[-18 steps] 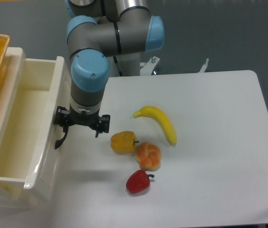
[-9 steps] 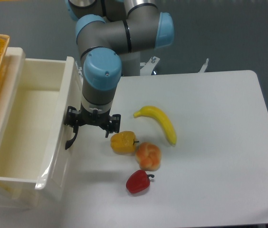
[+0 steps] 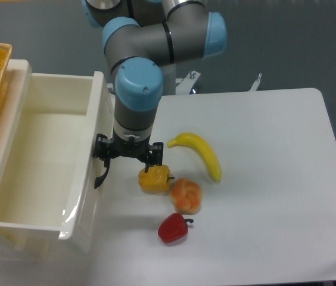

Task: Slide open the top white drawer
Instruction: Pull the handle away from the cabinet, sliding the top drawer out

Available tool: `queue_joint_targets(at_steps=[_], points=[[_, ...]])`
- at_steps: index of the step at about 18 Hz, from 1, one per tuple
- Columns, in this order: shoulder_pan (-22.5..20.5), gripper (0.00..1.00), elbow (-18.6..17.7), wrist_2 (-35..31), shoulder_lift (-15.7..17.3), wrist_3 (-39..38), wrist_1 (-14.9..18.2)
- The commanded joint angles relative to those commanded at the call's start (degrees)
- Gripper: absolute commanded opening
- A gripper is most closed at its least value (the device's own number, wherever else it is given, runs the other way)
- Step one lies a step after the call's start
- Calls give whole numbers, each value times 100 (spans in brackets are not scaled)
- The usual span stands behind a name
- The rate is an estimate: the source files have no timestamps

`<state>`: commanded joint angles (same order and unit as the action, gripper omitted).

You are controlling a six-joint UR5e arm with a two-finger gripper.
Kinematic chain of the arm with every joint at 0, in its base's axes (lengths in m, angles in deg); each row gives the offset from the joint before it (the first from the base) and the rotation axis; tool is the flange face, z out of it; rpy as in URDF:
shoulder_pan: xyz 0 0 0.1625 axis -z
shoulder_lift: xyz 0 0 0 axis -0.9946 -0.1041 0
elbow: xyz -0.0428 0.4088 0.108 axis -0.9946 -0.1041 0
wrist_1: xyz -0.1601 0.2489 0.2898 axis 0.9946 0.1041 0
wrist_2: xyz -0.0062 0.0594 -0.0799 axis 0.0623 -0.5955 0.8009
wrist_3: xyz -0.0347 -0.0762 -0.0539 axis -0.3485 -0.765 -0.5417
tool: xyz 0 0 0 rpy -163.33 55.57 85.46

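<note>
Pulling the top white drawer [image 3: 43,161] further takes the hand [image 3: 128,157] well above the yellow pepper [image 3: 154,179]. Its fingers look spread, one hooked by the black handle [image 3: 100,176], honestly can't tell if it's clamped.

The top white drawer [image 3: 43,161] is a glossy cream-white plastic box, deep and rectangular, standing pulled well out from the cabinet at the left edge of the table. Its open top faces up, and the smooth inner floor shows with nothing lying on it. The front panel runs along the drawer's right side, with a curved black handle [image 3: 101,177] jutting from its outer face. The near corner catches a bright glare.
</note>
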<state>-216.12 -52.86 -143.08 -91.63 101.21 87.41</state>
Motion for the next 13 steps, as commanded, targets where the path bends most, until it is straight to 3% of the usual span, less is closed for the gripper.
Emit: queue_joint_targets(at_steps=[13], points=[[-237,100,9,-9,17,193,17]])
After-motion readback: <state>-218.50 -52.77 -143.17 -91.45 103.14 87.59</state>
